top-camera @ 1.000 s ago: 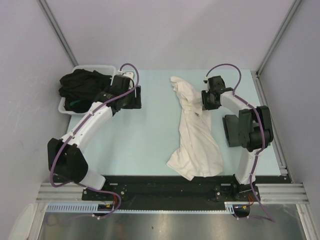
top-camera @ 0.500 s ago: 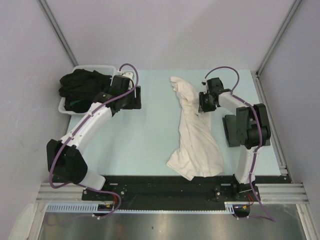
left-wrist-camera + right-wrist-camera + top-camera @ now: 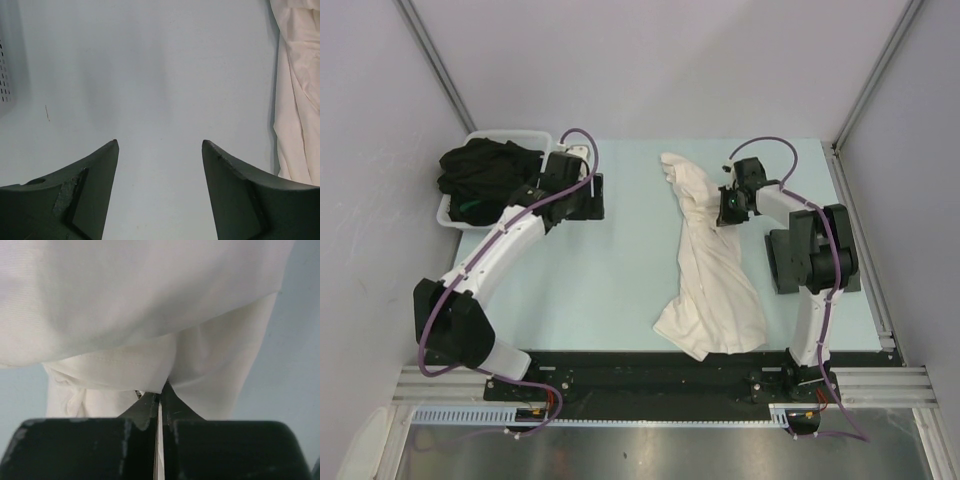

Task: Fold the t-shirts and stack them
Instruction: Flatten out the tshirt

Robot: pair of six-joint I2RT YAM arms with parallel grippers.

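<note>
Pale mint-green sheet covers the tabletop [image 3: 610, 270], which is enclosed by plain grey walls [image 3: 660, 60] with aluminium posts [image 3: 432, 62] running up the corners. At the far left corner, a white plastic tub [image 3: 506, 134] is set on the surface, and a heap of black t-shirts [image 3: 482, 176] is piled in it, spilling over its rim. Just right of the tub, the left end effector [image 3: 160, 144] is held over bare tabletop with its fingers well apart and nothing between them. Right of centre, the cream-white t-shirt [image 3: 712, 275] is laid out as a long crumpled strip, running from the far side of the tabletop towards the near edge, where it widens. At its far right edge, the right end effector [image 3: 161, 392] is brought down low, its fingers pressed together and clamped on a fold of that shirt. Along the near edge, a black base plate [image 3: 650, 368] is seen, carrying both arms.
</note>
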